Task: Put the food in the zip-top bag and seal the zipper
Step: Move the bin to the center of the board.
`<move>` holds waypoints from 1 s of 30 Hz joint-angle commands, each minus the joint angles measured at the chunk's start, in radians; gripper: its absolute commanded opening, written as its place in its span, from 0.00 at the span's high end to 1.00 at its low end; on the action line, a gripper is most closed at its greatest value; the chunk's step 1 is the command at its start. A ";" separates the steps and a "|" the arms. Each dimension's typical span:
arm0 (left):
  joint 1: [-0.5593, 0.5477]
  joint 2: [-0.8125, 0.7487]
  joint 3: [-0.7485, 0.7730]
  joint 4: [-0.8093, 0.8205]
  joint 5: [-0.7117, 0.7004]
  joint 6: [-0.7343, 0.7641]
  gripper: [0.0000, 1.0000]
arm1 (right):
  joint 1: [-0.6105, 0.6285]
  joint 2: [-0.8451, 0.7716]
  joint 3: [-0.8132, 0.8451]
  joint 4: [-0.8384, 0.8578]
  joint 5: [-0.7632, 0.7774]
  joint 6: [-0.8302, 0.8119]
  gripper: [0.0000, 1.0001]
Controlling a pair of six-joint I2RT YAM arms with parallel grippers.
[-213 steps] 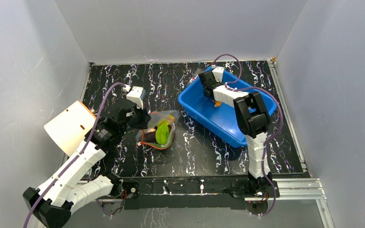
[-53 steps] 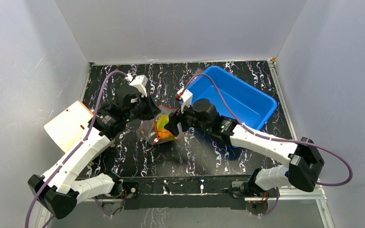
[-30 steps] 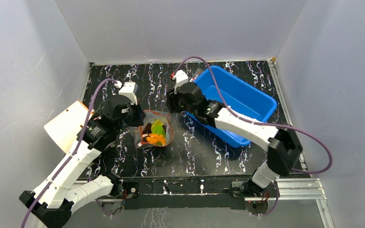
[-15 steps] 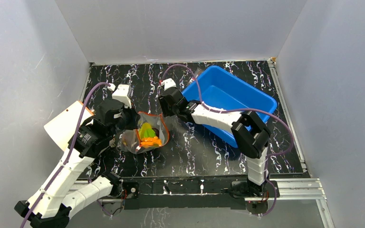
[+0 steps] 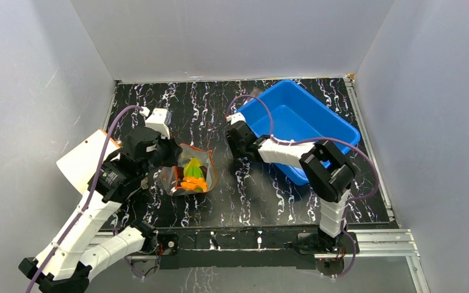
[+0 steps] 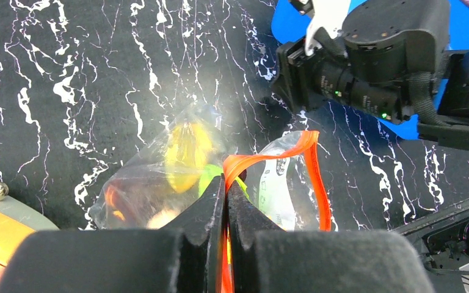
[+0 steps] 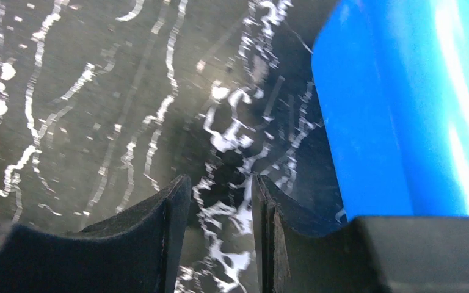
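Clearly the food [image 5: 192,168] is inside the bag [image 5: 171,180]. Green, yellow and orange pieces show through the clear plastic, which lies on the tabletop [image 5: 250,195] left of centre in the overhead view. I can make out no food in the blue bin [image 5: 308,122] at the upper right, so I judge that loading is done and sealing is what remains.

The left hand [image 6: 226,183] is pressed together on the zipper [image 6: 314,177], pinching the red-orange strip at one end of the mouth. Held there, it anchors the bag and raises the mouth edge. In the left wrist view the strip loops open toward the right of the frame rather than lying shut.

The right hand [image 7: 220,183] hangs low over bare tabletop just beside the bin's outer wall, its fingers slightly spread with nothing between them. It sits apart from the bag, to the bag's right in the overhead view, probably so it can come in on the free side of the strip. Sealing will need the two lips lined up first. The crinkly plastic may slide or bunch if it is pressed while the mouth gapes.
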 commanded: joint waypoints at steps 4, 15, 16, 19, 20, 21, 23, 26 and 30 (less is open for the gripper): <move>0.001 0.010 -0.004 0.058 0.033 -0.003 1.00 | -0.095 -0.196 -0.099 0.005 -0.020 -0.060 0.60; 0.000 0.038 -0.023 0.101 0.066 -0.013 1.00 | -0.204 -0.451 -0.242 -0.149 0.054 -0.035 0.58; 0.001 0.042 -0.025 0.105 0.069 -0.013 1.00 | -0.220 -0.466 -0.252 -0.160 0.060 -0.034 0.58; 0.001 0.053 -0.025 0.108 0.071 -0.013 1.00 | -0.259 -0.509 -0.279 -0.172 0.061 -0.032 0.58; 0.002 0.057 -0.025 0.110 0.073 -0.013 1.00 | -0.269 -0.525 -0.287 -0.175 0.063 -0.032 0.58; 0.000 0.062 -0.024 0.113 0.080 -0.015 1.00 | -0.276 -0.535 -0.291 -0.181 0.065 -0.032 0.58; 0.000 0.071 -0.017 0.120 0.101 -0.026 1.00 | -0.282 -0.551 -0.294 -0.188 0.066 -0.032 0.57; 0.002 0.091 -0.004 0.135 0.153 -0.042 1.00 | -0.283 -0.576 -0.280 -0.203 0.009 -0.028 0.57; 0.000 0.122 0.017 0.136 0.179 -0.047 1.00 | -0.283 -0.638 -0.259 -0.201 -0.126 -0.049 0.57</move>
